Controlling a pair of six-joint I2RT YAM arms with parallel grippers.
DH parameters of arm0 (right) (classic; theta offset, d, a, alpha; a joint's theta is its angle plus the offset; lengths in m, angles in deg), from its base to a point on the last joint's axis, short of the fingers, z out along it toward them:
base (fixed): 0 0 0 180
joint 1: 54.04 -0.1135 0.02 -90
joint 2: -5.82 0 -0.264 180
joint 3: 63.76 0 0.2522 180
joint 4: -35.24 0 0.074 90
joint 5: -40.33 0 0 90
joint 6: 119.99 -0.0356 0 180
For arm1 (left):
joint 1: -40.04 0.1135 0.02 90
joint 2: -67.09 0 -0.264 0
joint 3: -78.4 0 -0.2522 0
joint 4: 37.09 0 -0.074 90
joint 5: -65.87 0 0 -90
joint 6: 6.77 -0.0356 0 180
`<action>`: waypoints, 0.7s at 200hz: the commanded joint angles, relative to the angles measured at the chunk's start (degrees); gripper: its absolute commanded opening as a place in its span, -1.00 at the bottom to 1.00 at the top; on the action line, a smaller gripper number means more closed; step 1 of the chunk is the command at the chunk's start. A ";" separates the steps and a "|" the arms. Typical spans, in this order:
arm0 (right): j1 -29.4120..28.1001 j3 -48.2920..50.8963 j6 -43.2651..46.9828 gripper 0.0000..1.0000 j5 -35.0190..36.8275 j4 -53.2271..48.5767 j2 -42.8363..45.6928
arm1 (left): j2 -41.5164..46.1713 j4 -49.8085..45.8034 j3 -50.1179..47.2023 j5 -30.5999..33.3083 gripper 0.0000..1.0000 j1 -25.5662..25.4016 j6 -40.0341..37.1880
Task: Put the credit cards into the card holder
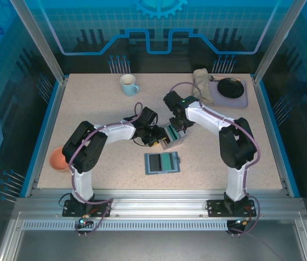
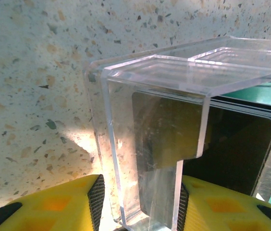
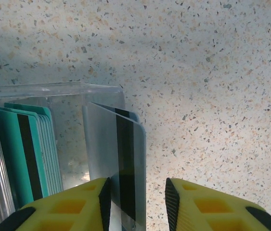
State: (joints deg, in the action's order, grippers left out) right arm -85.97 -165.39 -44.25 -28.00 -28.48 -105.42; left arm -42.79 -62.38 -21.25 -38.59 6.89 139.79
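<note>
A pale, thin plastic credit card [image 3: 121,159] with a dark stripe stands on edge at lower centre of the right wrist view, between the pads of the right gripper [image 3: 138,192]. It touches one pad and a gap shows at the other, so the claw is narrow but not clamped, seemingly about to pinch the card and lift it out. Left of it, teal-green cards [image 3: 25,154] stand packed in a clear acrylic tiered rack [image 3: 54,91]; dark cards [image 2: 236,144] fill another tier. The left gripper [image 2: 139,204] clamps the rack's wall, likely to steady it. The blue-teal folding card holder [image 1: 162,162] lies open just below both grippers in the top view, ready to receive cards; its left slot holds a dark card and its right a teal one. A light blue mug [image 1: 129,84] stands at upper left of the speckled table [image 1: 88,109]
</note>
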 commanded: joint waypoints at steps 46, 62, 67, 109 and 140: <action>-0.60 -2.12 0.37 -0.34 3.24 -2.43 2.17 | -0.51 -3.25 -1.50 -0.86 -0.12 0.15 -1.36; -0.62 -2.33 0.51 -0.35 3.48 -2.60 2.17 | -0.51 -3.30 -1.48 -0.88 -0.12 0.14 -1.36; -0.77 -2.44 0.55 -0.34 3.59 -2.69 2.17 | -0.51 -3.31 -1.48 -0.92 -0.12 0.16 -1.28; -0.70 -2.60 0.64 -0.49 3.23 -2.87 2.15 | -0.52 -3.41 -1.28 -0.92 -0.12 0.13 -1.38; -0.95 -2.72 0.50 -0.53 2.96 -3.11 2.28 | -0.59 -3.41 -1.20 -1.07 -0.12 0.10 -1.44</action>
State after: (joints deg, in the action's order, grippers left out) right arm -86.43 -166.95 -43.86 -26.31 -29.39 -104.59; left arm -42.79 -62.40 -21.25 -38.61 6.89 139.79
